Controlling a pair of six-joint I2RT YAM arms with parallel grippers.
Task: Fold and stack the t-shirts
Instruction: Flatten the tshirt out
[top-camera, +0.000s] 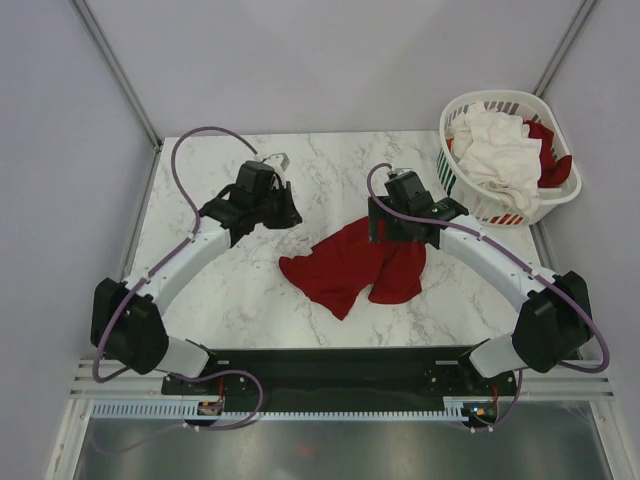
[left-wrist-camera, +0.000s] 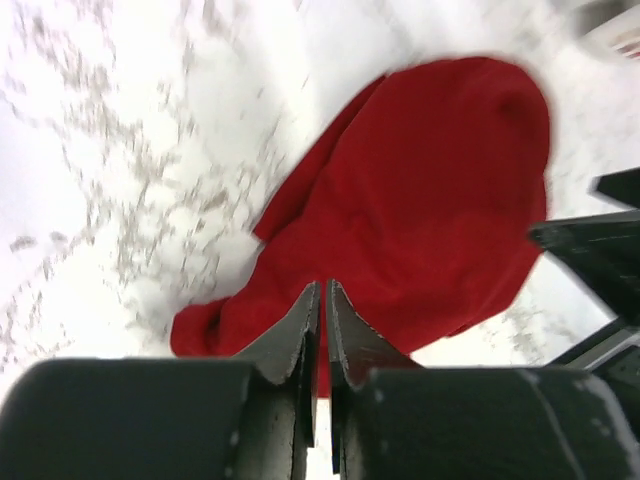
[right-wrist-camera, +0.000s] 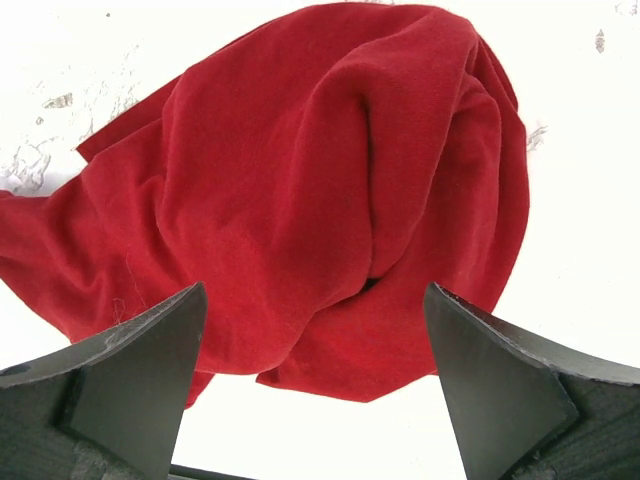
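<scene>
A dark red t-shirt (top-camera: 355, 265) lies crumpled on the marble table near the middle; it also shows in the left wrist view (left-wrist-camera: 420, 210) and the right wrist view (right-wrist-camera: 300, 190). My left gripper (top-camera: 290, 215) is shut and empty, hovering just left of the shirt's far edge (left-wrist-camera: 322, 295). My right gripper (top-camera: 385, 235) is open and empty above the shirt's far right part, jaws wide apart (right-wrist-camera: 315, 310). White t-shirts (top-camera: 497, 150) and another dark red one (top-camera: 548, 160) lie in the basket.
The white slotted basket (top-camera: 505, 208) stands at the table's far right corner. Grey walls close in the table on the left, the back and the right. The marble table (top-camera: 230, 300) is bare left of the shirt.
</scene>
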